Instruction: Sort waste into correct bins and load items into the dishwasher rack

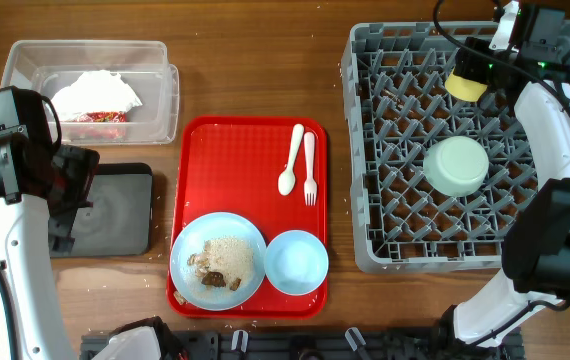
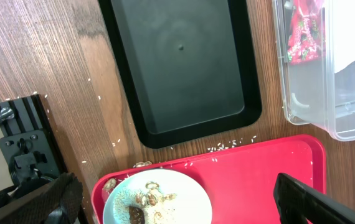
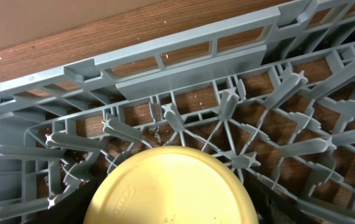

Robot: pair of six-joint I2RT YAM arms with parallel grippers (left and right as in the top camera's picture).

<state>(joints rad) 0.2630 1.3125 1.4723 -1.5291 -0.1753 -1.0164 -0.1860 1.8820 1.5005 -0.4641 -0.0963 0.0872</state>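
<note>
The small yellow plastic cup (image 1: 467,85) sits base-up toward 12 o'clock in the large grey pegged dishwasher rack (image 1: 385,200). The right gripper (image 1: 477,66) is at its 1 o'clock edge, and its pincer grips the cup. At 6 o'clock from the cup rests an upturned mint-green bowl (image 1: 457,165). At 9 o'clock of the rack, the red rectangular serving tray (image 1: 250,140) carries a pale blue plate (image 1: 187,250) of rice scraps. The left gripper (image 2: 176,183), its pincer spread wide, hangs over the black rectangular tray (image 2: 180,68).

Glossy red tray (image 1: 215,160) — wood-grain table (image 1: 255,60)
</note>
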